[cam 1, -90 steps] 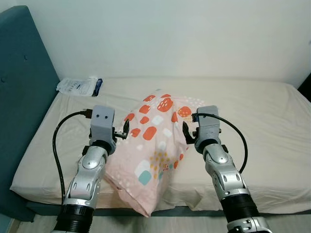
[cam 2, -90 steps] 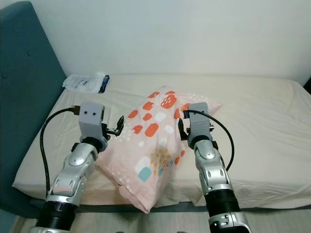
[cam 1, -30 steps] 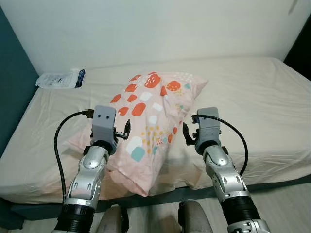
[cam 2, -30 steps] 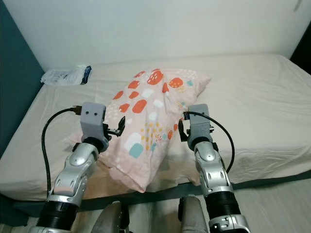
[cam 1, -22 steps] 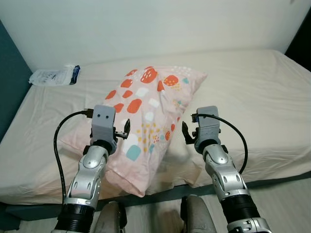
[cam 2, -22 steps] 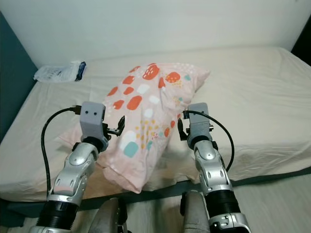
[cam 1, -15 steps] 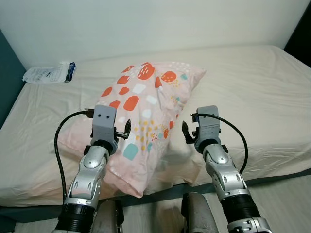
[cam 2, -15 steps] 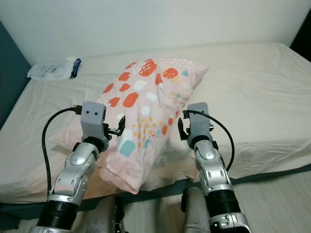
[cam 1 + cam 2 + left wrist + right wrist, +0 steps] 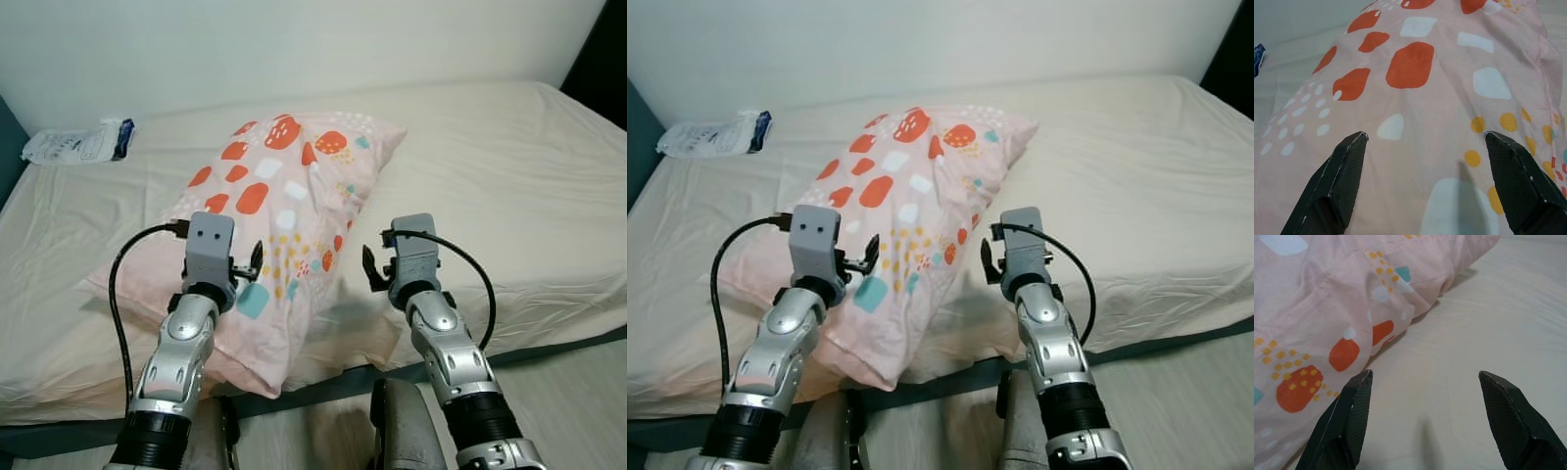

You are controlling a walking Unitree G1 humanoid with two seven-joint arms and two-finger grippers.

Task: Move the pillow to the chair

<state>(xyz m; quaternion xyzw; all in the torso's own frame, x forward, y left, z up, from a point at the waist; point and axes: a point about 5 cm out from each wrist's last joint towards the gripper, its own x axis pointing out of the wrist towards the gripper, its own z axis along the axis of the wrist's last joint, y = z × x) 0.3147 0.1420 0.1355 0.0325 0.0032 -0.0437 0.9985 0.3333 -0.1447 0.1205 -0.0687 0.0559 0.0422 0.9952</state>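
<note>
Pillow point(image 9: 284, 206) lies slantwise on the bed point(image 9: 509, 176), near corner overhanging its edge between my left gripper point(image 9: 257, 262) and right gripper point(image 9: 369, 270), both jaws apart and empty; probably light, soft, squashy, so I'd pinch its long sides.

Bright, even light — sharp; soft shadows

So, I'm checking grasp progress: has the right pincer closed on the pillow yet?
No: in the right wrist view the right pincer is spread wide over bare sheet, with the pillow lying beside it, ungripped.
</note>
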